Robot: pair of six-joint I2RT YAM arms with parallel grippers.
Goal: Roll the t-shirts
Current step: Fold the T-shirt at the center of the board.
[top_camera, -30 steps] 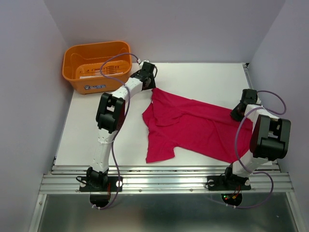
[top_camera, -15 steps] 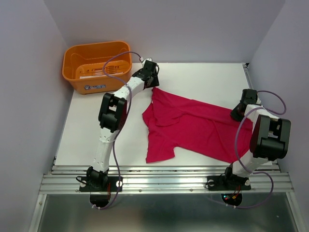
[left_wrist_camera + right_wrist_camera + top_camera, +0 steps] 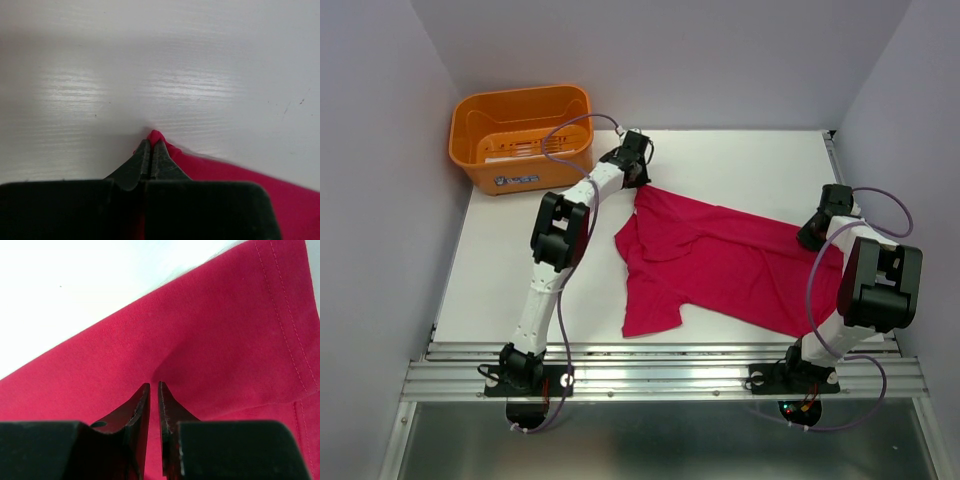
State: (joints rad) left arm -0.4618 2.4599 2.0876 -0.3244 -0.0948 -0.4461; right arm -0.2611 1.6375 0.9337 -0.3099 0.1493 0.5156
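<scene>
From above, the crimson-pink t-shirt [image 3: 720,260] lies spread and rumpled over the middle and right of the white bench [image 3: 750,160]. One point is drawn toward the far edge, and a sleeve-like flap hangs toward the near edge. An orange plastic basket [image 3: 470,165] with slotted walls sits at the far left corner, well apart from the cloth. This view places both arms but not their grips: the left fingers [image 3: 638,178] meet the shirt's far point, the right fingers [image 3: 812,238] its edge close to the bench's right side, and in both cases the dark wrist housing hides the tips.

The wrist cameras supply what the overhead view lacks. The left fingers [image 3: 144,157] are pressed together, with a small peak of red fabric nipped between them and poking past the tips. Beyond it is only bare, glossy, faintly grained bench.

The right fingers [image 3: 141,400] stand a sliver apart with red showing in the gap. The cloth lies smooth under their tips, and they hold none of it. Here the knit is thin and soft, and a double-stitched hem runs along the right.

Each wrist view's lower part is blocked by the black finger mounts — the shirt's neckline cannot be made out in any view.
</scene>
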